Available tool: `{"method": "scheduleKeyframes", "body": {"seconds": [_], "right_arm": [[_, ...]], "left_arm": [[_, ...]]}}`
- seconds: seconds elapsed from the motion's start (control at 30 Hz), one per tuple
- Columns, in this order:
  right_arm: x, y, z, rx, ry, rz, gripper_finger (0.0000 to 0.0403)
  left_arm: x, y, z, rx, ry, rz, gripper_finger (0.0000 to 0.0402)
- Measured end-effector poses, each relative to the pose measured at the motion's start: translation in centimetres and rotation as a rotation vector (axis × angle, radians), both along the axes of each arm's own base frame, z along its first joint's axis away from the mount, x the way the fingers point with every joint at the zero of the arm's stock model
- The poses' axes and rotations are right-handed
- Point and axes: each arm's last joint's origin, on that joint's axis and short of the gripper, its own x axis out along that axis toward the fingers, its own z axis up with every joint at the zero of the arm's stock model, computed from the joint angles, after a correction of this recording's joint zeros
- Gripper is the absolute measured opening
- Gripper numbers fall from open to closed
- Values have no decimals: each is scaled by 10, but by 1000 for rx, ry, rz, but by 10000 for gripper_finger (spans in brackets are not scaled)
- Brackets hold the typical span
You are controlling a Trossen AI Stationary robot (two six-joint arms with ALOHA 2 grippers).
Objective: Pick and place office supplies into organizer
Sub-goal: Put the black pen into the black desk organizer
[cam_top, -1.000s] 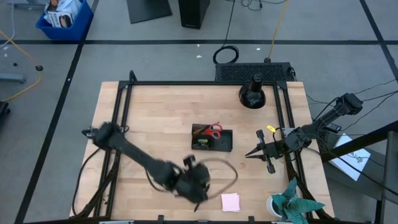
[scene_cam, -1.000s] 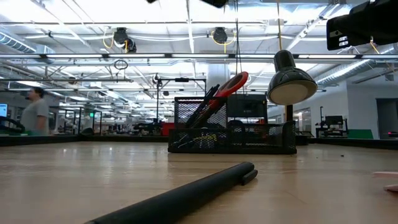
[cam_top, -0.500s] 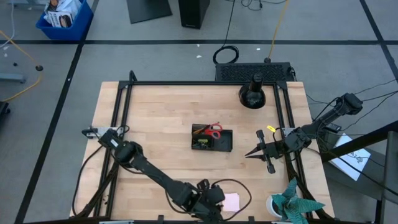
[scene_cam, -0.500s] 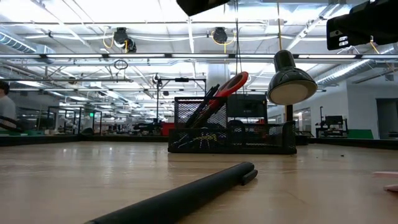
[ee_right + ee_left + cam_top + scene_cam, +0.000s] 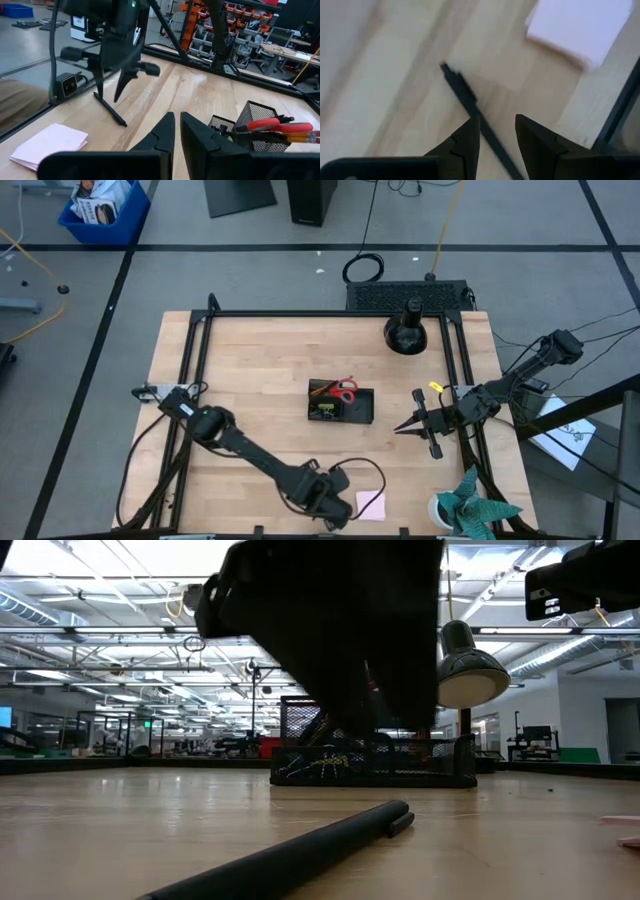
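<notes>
Black pen (image 5: 470, 102) lies on tabletop just below left end effector (image 5: 497, 132), fingers spread.

We see the organizer (image 5: 341, 403) mid-table (image 5: 260, 360) with scissors (image 5: 345, 391) in it. The pen (image 5: 475, 114) lies at the near edge beside the sticky-note pad (image 5: 371, 504), under the left end effector (image 5: 335, 508). The right end effector (image 5: 398, 426) hangs right of the organizer.

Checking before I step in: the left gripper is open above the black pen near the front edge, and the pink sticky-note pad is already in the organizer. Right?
Not quite. The pink sticky-note pad is not in the organizer; the high view shows it lying on the table near the front edge. The left gripper is indeed open above the black pen.
</notes>
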Motion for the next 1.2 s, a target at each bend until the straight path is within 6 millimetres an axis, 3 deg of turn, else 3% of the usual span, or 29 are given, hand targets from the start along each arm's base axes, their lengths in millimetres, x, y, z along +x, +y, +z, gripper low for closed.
{"method": "scheduleKeyframes", "body": {"seconds": [0.37, 0.5, 0.87, 1.2], "right_arm": [[0, 0, -1, 21, 13, -4, 24], [0, 0, -1, 21, 14, -4, 23], [0, 0, -1, 18, 18, -4, 23], [0, 0, -1, 18, 18, -5, 20]], "left_arm": [[10, 24, -11, 44, 58, 14, 243], [13, 31, -16, 44, 55, 43, 260], [8, 35, -60, -8, 30, 65, 222], [4, 36, -66, -2, 62, 51, 153]]}}
